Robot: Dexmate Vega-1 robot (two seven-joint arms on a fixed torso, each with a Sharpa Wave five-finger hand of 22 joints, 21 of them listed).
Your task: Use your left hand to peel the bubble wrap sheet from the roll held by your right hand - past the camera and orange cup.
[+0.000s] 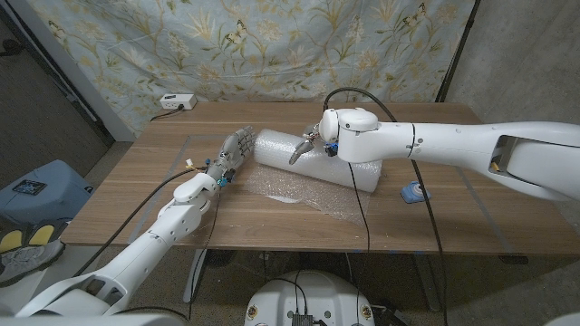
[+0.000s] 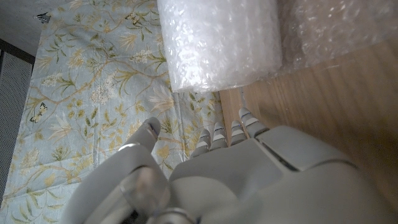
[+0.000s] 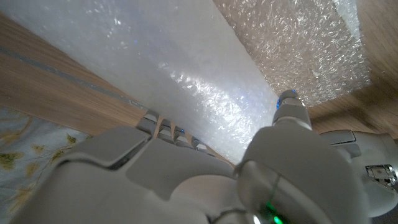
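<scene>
The bubble wrap roll (image 1: 313,158) lies on its side near the middle of the wooden table (image 1: 435,222), running from the table's centre toward the robot's right. A loose sheet of bubble wrap (image 1: 299,192) spreads flat on the table from under the roll toward the robot's side.

The right hand (image 1: 313,140) sits on top of the roll, its thumb over the roll's near face and its fingers on the far side. In the right wrist view the right hand (image 3: 186,174) rests over the roll (image 3: 186,68), with fingertips on one side and the thumb on the other, but the hand is open and not clamped on the roll.

The left hand (image 1: 231,152) stands just beside the roll's left end, fingers (image 1: 243,138) reaching upward and spread apart, holding nothing. In the left wrist view the left hand (image 2: 236,180) shows with its fingertips (image 2: 217,132) near the end of the roll (image 2: 217,43); whether they touch it cannot be told.

To the right of the roll, near the right forearm, a small blue object (image 1: 413,191) lies on the table. A black cable (image 1: 362,208) hangs from the right arm across the sheet. Beyond the roll, at the table's far left corner, sits a white box (image 1: 177,101) with a black cable running from it. Behind the table hangs a floral cloth (image 1: 272,45).
</scene>
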